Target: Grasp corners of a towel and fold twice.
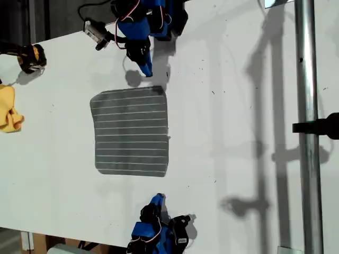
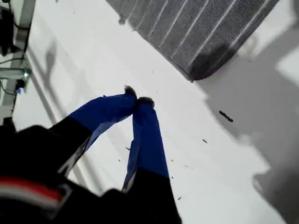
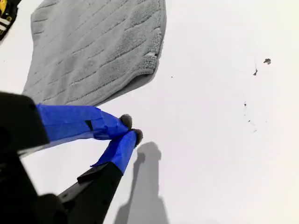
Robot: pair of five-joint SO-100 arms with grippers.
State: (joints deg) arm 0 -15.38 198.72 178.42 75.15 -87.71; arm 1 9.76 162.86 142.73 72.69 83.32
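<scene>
The towel (image 1: 131,132) lies flat and unfolded in the middle of the white bench (image 1: 238,106); it is grey with thin white stripes, a looped pile and rounded corners. My first gripper (image 2: 138,99) and my second gripper (image 3: 131,127) have their blue-taped jaws closed on nothing, both just off the towel's edge. A crumpled yellow cloth (image 1: 8,108) is cut off at the exterior view's left.

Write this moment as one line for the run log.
towel: flat, unfolded | my first tool: shut, off towel | my second tool: shut, off towel

Bright, even light; soft shadows on the white table (image 1: 238,106); wrist views slightly blurred.
</scene>
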